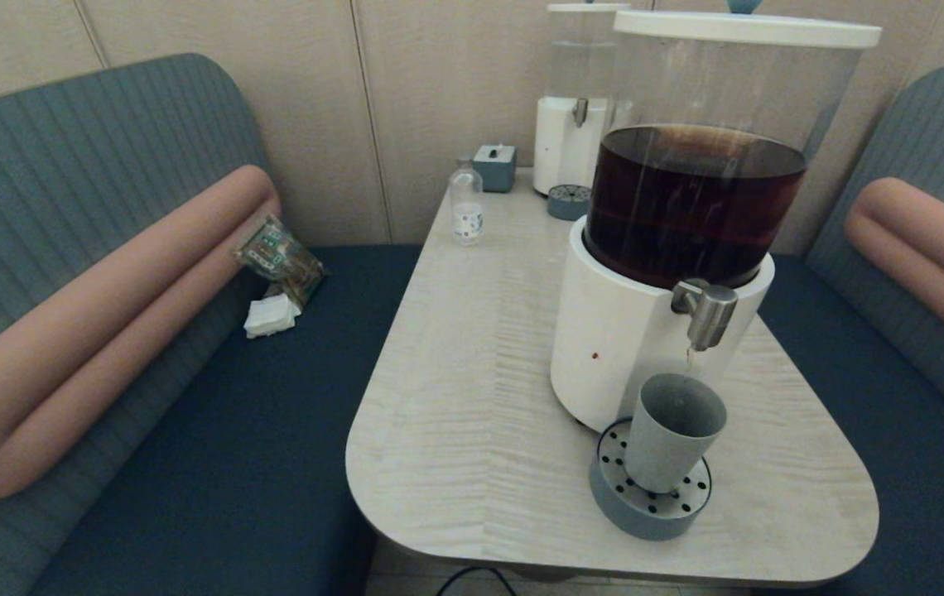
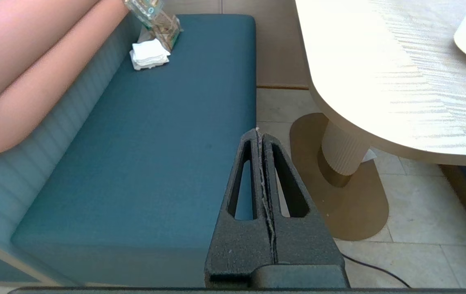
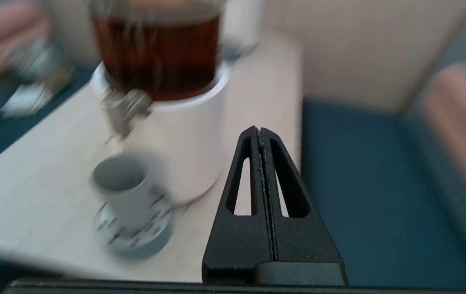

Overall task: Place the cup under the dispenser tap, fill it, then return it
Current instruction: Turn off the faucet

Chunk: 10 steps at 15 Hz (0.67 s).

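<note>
At nine o'clock in the head view a blue bench (image 1: 215,447) runs along the wall with a pink bolster (image 1: 99,331), and a crinkled packet (image 1: 280,258) and a folded white napkin (image 1: 271,315) lie on its seat. The left hand (image 2: 261,134) hangs low over that bench edge, off the tabletop (image 1: 472,364), its two fingers pressed flat together and holding nothing.

Toward twelve o'clock on the tabletop stand a small clear bottle (image 1: 466,204), a blue box (image 1: 494,167) and the clear-liquid dispenser (image 1: 575,108). At about two o'clock from the tabletop's centre sits the big dispenser (image 1: 679,248) of dark brown drink on its white base. The dispenser tap (image 1: 708,310) juts from that base, nozzle pointing down.

The cup (image 1: 671,430) stands upright on the round perforated drip tray (image 1: 647,497) at five o'clock on the tabletop, directly below the tap and apart from it, its mouth open upward.

The right hand (image 3: 262,132) hovers off the tabletop's near right edge, at three o'clock from the cup and well clear of it, fingers closed against each other and empty.
</note>
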{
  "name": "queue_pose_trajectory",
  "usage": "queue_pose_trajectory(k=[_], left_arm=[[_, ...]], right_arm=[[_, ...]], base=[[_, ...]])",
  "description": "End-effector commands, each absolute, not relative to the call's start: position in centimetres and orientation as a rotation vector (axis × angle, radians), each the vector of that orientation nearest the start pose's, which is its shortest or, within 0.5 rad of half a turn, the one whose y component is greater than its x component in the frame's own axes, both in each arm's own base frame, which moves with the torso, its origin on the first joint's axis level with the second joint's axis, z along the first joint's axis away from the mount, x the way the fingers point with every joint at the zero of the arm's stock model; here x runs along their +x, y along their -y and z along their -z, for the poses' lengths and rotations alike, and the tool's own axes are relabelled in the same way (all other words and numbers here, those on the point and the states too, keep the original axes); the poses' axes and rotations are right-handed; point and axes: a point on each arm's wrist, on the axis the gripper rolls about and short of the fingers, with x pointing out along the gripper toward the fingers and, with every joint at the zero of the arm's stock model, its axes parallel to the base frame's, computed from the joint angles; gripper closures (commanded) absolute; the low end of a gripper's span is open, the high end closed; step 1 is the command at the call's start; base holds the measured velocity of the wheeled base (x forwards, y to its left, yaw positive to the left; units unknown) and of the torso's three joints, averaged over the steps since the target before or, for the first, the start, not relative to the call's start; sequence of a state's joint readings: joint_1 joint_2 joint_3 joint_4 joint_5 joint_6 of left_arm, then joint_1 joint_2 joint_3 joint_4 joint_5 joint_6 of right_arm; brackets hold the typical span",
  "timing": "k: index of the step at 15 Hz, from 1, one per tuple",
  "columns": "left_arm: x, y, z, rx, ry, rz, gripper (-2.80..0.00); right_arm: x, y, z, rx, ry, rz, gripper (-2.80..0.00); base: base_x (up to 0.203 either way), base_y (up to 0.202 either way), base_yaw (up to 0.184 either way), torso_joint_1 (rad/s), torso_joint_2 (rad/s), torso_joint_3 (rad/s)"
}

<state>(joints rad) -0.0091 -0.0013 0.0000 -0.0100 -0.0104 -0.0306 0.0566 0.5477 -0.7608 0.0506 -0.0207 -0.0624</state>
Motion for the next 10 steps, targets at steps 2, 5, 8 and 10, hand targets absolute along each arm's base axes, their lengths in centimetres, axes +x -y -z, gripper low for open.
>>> queue_pose_trajectory(k=[2,5,8,10], left_arm=[[-2.3,0.0,-7.6,-0.032,0.010,0.020,0.00],[-2.3,0.0,-7.6,-0.031,0.010,0.020,0.00],[-2.3,0.0,-7.6,-0.032,0.010,0.020,0.00],[-2.3,0.0,-7.6,-0.031,0.010,0.020,0.00]], right_arm=[[-3.0,0.3,-26.3,-0.078,0.330,0.049,0.00],[-4.1,0.4,-24.1,-0.115,0.398,0.111,0.00],[-4.9,0.3,-21.9,-0.124,0.430,0.154,0.00],[-4.9,0.3,-20.4,-0.123,0.431,0.168,0.00]], base=[[0.000,0.000,0.000,0.000,0.00,0.000],[0.000,0.000,0.000,0.000,0.00,0.000],[0.000,0.000,0.000,0.000,0.00,0.000],[0.000,0.000,0.000,0.000,0.00,0.000]])
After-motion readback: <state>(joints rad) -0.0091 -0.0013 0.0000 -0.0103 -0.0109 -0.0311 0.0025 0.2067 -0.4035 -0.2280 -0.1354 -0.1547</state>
